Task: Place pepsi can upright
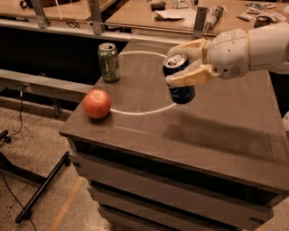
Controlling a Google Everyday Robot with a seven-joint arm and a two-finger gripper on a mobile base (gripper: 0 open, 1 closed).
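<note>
The pepsi can [179, 81] is dark blue with a silver top. It is held nearly upright, tilted slightly, above the dark table [216, 131], near the white circle marked on the top. My gripper [184, 63] comes in from the right on a white arm and is shut on the can, its cream fingers [192, 76] clasping the upper part. The can's lower end hangs several centimetres above the table surface.
A green can [109, 62] stands upright at the table's back left. A red apple [96, 103] sits near the front left edge. A workbench with clutter [189, 11] lies behind. The floor and a black stand [40, 189] are to the left.
</note>
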